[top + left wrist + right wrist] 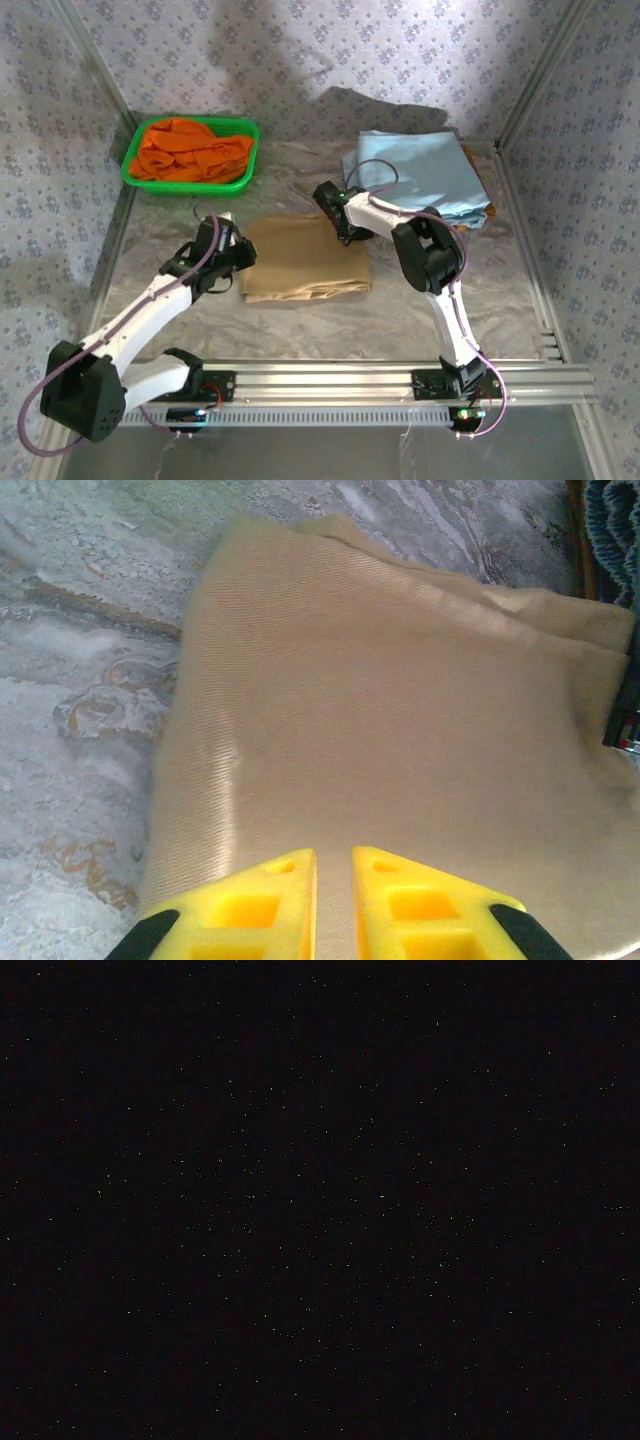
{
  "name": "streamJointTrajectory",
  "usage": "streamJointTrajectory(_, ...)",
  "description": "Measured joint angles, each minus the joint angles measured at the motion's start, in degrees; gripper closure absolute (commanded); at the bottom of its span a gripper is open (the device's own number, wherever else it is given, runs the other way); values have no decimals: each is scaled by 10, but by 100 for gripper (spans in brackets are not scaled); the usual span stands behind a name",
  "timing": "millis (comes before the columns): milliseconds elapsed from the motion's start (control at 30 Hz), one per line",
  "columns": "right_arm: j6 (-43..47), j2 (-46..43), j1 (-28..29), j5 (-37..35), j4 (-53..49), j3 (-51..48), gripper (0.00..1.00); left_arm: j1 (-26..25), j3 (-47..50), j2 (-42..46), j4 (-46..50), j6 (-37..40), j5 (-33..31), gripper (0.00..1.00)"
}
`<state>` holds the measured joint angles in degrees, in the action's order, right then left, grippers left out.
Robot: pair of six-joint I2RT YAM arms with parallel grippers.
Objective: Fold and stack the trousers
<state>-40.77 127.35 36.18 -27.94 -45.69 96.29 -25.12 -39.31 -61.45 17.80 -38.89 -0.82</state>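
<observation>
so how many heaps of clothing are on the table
3: folded tan trousers in the middle, orange clothes in the green basket far left, a light blue stack far right. More may lie under that stack.

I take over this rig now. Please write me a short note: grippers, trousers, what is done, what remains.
Left gripper: jaws slightly open above the trousers at their left edge.
Right gripper: shut, at their far right corner; a grip cannot be confirmed.
Trousers: folded into a rectangle, flat at the centre of the table.
Done: folding, it seems.
Left: stacking, perhaps onto the light blue pile at far right.
</observation>
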Motion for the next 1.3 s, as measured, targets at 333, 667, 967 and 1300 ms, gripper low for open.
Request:
streamJointTrajectory(333, 29, -69, 0, 93, -10, -31, 42, 15, 2, -19, 62, -11, -35, 21)
streamJointTrajectory(667, 73, -233, 3, 212, 12, -164, 37, 88, -16, -131, 92, -16, -15, 8)
streamJointTrajectory(967, 103, -265, -37, 356, 95, -286, 38, 125, -22, -196, 69, -10, 63, 15)
streamJointTrajectory(1300, 105, -263, -67, 448, 186, -370, 58, 152, 11, -202, 25, 2, 109, 34)
